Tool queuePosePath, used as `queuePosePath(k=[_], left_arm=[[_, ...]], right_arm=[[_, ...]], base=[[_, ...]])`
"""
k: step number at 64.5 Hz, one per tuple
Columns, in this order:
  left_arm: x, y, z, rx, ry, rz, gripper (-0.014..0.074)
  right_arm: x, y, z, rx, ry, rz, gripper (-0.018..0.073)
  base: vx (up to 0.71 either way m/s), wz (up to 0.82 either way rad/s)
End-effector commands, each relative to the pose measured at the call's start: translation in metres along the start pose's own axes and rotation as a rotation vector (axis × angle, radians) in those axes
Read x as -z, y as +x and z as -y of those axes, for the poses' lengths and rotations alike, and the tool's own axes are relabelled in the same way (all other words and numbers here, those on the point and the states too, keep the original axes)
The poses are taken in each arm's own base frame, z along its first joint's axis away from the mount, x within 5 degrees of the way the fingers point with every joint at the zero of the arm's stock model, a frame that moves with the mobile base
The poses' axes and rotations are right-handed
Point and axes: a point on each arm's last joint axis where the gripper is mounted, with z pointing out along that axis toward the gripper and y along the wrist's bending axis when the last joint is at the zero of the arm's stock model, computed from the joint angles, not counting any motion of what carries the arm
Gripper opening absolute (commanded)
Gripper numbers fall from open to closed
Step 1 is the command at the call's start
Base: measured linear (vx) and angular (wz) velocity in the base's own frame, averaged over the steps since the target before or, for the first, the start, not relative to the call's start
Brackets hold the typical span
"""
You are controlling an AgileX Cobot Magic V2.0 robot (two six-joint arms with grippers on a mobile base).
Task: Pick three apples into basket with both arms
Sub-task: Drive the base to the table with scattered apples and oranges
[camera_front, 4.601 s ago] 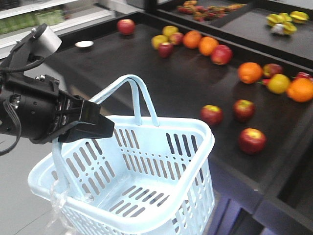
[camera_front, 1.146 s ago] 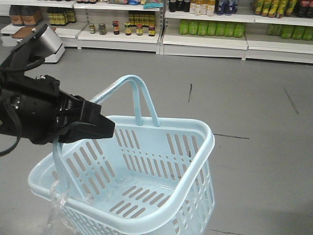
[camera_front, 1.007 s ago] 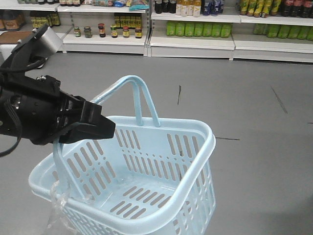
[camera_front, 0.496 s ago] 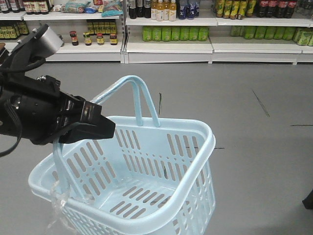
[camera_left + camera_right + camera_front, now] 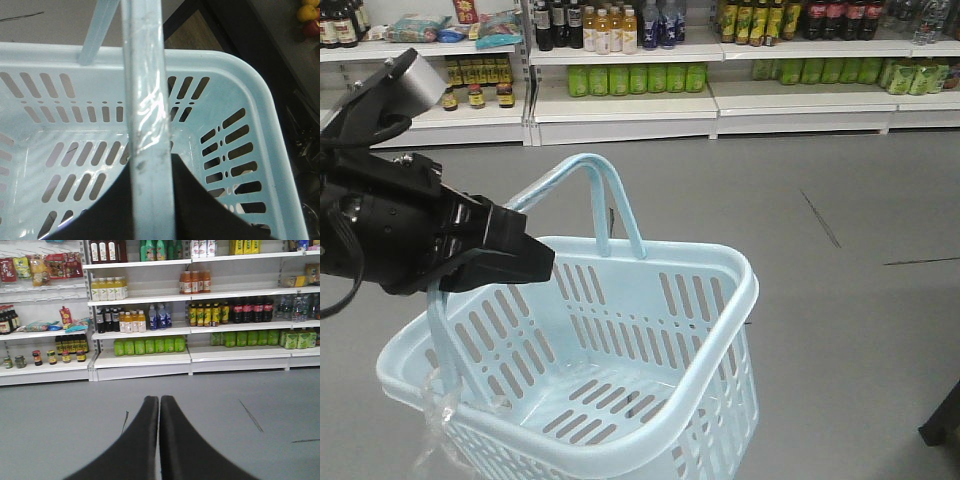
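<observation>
The basket (image 5: 705, 250) holds nothing and hangs over the grey floor (image 5: 840, 180). The left gripper (image 5: 527, 262) clamps its near handle (image 5: 445, 340), with the arm reaching in from the left. The right gripper (image 5: 159, 415) has its jaws pressed together on nothing and points level toward the drink shelves (image 5: 150, 360).

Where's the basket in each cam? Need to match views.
Front: basket lower centre, hoop handle in the left gripper.
Left wrist: basket fills the frame, handle running up the middle.
Right wrist: not in it; only the shut right gripper and shelves.
Shared landmark: row of green bottles, front and right wrist; left wrist shares the basket with front.
</observation>
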Motion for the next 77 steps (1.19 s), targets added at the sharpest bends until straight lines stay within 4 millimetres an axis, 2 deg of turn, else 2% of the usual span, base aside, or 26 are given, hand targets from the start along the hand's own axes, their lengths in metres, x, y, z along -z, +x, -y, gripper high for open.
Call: queuePosePath(k=[1,31,77], left_arm=[[0.0139,-0.0080,0.0132,0.004,0.065,0.104,-0.0008],[0.0139,-0.0080,0.0132,0.004,0.065,0.104,-0.0008],[0.0139,-0.0080,0.0132,0.004,0.065,0.104,-0.0008]], right_arm=[[0.0003,-0.0023,0.0002,0.013,0.004,0.068,-0.0004],[0.0003,-0.0023,0.0002,0.013,0.004,0.068,-0.0004],[0.0003,-0.0023,0.0002,0.013,0.004,0.068,-0.0004]], base=[[0.25,-0.26],[0.22,-0.41],[0.17,-0.63]])
